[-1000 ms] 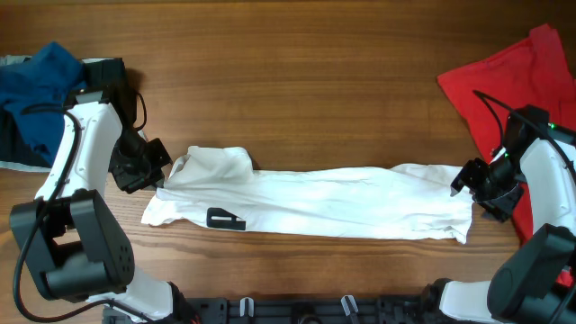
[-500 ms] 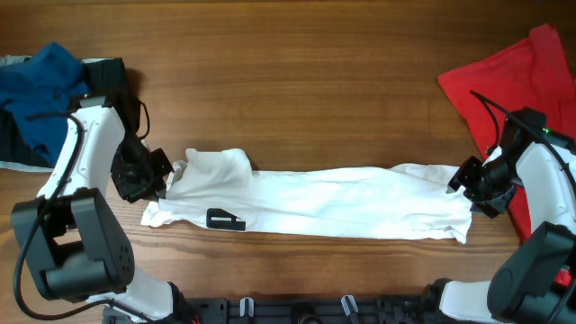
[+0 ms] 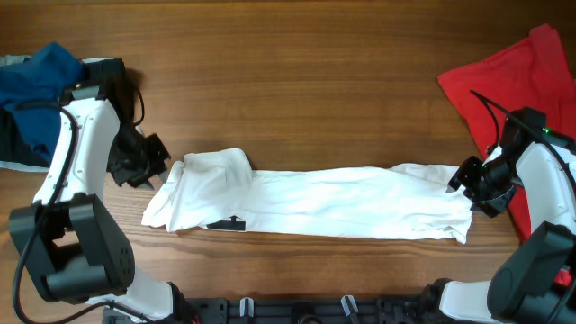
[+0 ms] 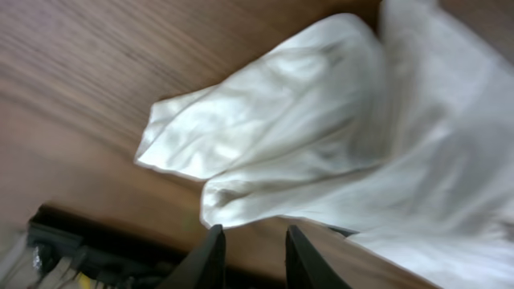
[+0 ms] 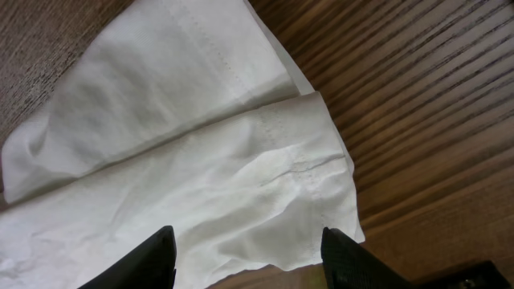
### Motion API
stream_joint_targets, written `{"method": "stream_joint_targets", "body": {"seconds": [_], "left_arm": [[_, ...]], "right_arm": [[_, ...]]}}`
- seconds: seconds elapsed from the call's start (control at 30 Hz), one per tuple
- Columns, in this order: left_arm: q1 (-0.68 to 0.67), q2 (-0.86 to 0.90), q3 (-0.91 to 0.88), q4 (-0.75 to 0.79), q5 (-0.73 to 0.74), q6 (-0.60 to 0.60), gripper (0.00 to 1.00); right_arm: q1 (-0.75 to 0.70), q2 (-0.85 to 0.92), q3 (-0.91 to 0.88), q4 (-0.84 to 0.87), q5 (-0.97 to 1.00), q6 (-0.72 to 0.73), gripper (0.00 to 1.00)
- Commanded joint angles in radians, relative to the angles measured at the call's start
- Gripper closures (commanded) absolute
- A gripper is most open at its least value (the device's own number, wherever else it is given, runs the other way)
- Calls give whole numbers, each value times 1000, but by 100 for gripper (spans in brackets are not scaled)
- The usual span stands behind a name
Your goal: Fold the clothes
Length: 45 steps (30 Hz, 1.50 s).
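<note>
White T-shirt point(image 3: 315, 211) lies flat on the counter point(image 3: 297, 72), stretched into a long strip running left to right along the near edge. It's folded lengthwise and wrinkled. The left end is bunched, with a raised fold at the top. A black label point(image 3: 225, 223) shows at the lower left edge, partly tucked under the cloth.

Left hand point(image 4: 254, 241): jaws slightly parted, narrow gap, nothing between them, only bare wood. In the overhead view it sits just off the shirt's left end, beside the cloth and not on it. The wrist view shows the sleeve and a rolled cloth edge right in front of the fingers point(image 4: 210, 257), which aren't touching it. The picture is motion-blurred.

Right hand point(image 5: 247, 241): jaws wide apart, gripping nothing. It hovers over the shirt's right end. The wrist view shows a hemmed corner lying flat between and below the fingers point(image 5: 353, 261), with two cloth layers visible and the stitched hems offset. I can't tell whether the tips touch the cloth.

Red shirt point(image 3: 513, 72) is in a loose heap at the far right corner, apart from the white one, and the right arm crosses its lower edge. Blue garment point(image 3: 40, 76) is crumpled at the far left corner, behind the left arm.
</note>
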Motion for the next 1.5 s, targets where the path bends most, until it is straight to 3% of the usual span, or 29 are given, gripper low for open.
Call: {"method": "stream_joint_targets", "body": {"seconds": [0.0,0.07,0.17,0.4,0.6,0.7,1.07,1.17,1.3,1.33,1.43,1.47], "left_arm": [[-61,-48,26,82,127,-5,73],[-121,-47,26,168,223,-5,74],[-221,-38,26,297,251,-16,65],[-348,84,26,445,236,-224,65],[-371,166,26,447,217,-317,67],[-371,171,26,447,131,-381,66],[-414,241,23,453,52,-384,64],[-419,269,23,477,32,-383,56],[-420,279,23,486,14,-383,55],[-420,281,23,487,14,-383,55],[-420,282,24,496,14,-383,96],[-419,282,24,500,21,-378,96]], "right_arm": [[-5,-13,-9,4,-12,-9,41],[-5,-13,-9,5,-12,-9,41],[-5,-13,-9,4,-12,-9,41],[-5,-13,-9,0,-12,-9,41],[-5,-13,-9,0,-12,-9,41],[-5,-13,-9,0,-12,-9,41],[-5,-13,-9,-1,-12,-9,41],[-5,-13,-9,-2,-12,-9,42],[-5,-13,-9,-3,-12,-9,41],[-5,-13,-9,-3,-12,-9,41],[-5,-13,-9,-3,-12,-9,41],[-5,-13,-9,-2,-12,-9,41]]}}
